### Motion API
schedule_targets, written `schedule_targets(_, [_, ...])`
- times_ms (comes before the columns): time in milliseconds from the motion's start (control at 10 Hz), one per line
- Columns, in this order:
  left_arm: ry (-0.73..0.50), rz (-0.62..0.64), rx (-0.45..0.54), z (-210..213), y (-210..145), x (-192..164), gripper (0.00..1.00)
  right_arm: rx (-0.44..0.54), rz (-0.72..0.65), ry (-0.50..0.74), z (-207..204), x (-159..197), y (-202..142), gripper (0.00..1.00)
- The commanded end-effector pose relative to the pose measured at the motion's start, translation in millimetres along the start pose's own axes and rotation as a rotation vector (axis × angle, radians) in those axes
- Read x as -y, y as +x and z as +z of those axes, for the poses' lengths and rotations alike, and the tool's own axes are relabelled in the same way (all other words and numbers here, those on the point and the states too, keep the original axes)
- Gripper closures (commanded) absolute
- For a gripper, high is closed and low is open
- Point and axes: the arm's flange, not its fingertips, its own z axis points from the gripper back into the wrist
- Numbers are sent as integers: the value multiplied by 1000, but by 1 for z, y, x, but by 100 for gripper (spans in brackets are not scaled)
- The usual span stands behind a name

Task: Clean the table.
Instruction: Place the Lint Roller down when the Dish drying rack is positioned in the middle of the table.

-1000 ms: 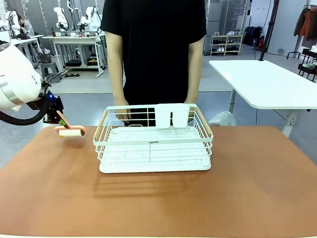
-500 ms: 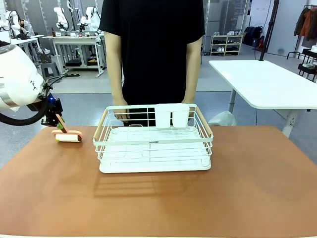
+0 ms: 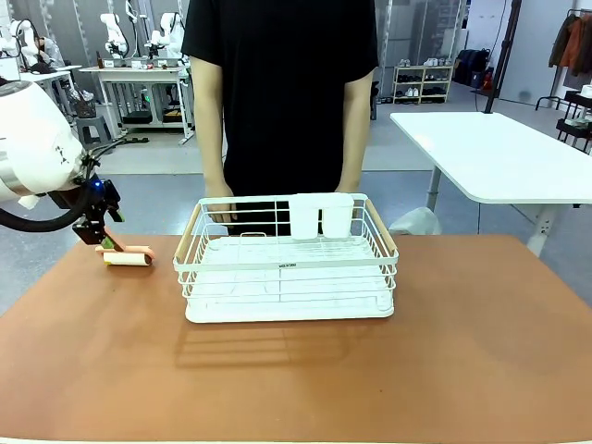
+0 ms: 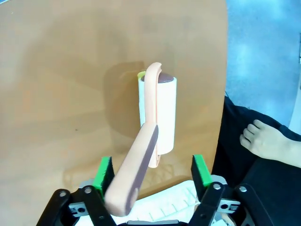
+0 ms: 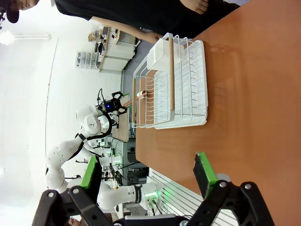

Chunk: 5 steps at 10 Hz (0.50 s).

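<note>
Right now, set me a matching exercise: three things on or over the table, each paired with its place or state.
Things:
1. lint roller
2. wire rack
3. left gripper

Places or states:
A. open, above the handle
B. middle of the table, before the person
C. lying near the table's left edge

Pairs: 1-C, 2-B, 3-A

Terracotta table (image 3: 462,351) carries white wire rack (image 3: 289,264), lint roller (image 3: 128,258).
</note>
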Motion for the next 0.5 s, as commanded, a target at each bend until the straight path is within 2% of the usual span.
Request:
schedule_targets(0, [21, 36, 25, 12, -4, 4, 0, 7, -6, 13, 0, -2, -4, 0])
schedule_targets(400, [100, 33, 109, 26, -7, 1, 0, 7, -6, 13, 0, -2, -4, 0])
